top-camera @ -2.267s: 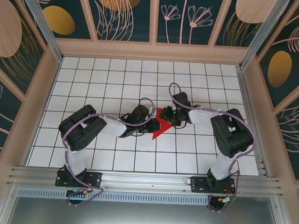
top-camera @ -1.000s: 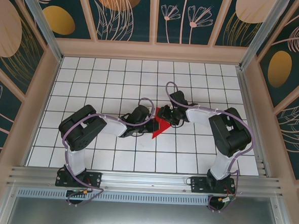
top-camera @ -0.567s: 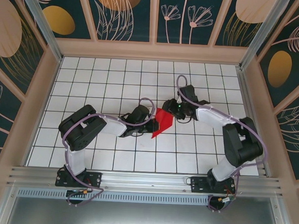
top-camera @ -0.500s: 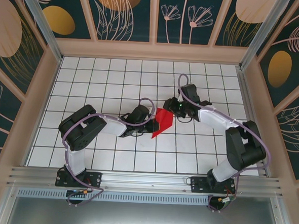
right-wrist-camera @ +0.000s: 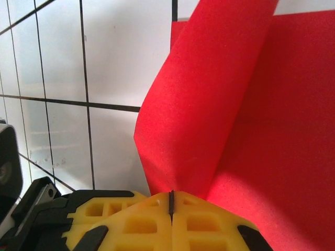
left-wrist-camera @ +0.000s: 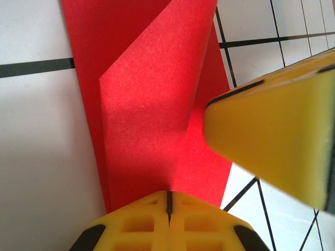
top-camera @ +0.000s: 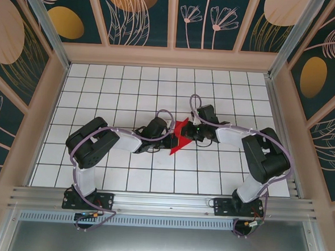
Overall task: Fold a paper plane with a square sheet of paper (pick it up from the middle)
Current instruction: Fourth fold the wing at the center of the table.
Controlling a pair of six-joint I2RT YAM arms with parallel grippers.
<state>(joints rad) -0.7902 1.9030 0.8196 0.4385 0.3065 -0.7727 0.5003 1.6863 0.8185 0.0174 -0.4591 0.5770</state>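
Seen from above, most of the red paper (top-camera: 180, 139) is covered by the two wrists meeting over it near the middle of the gridded table (top-camera: 129, 95). A pointed sliver shows between them, and its full outline cannot be read there. The left gripper (left-wrist-camera: 168, 194) has its yellow fingers pressed together, with an edge of the paper pinched in the seam; the frame cuts off the finger bases. A creased flap rises from the part lying flat on the tiles. The right gripper (right-wrist-camera: 171, 194) is likewise closed, clamped on a curling flap of the same paper. In the left wrist view a big yellow pad (left-wrist-camera: 272, 136), blurred and cropped, blocks the right side; it is probably the right arm's finger. A dark shape (right-wrist-camera: 15, 178) sits in the lower left corner of the right wrist view, too cropped to identify
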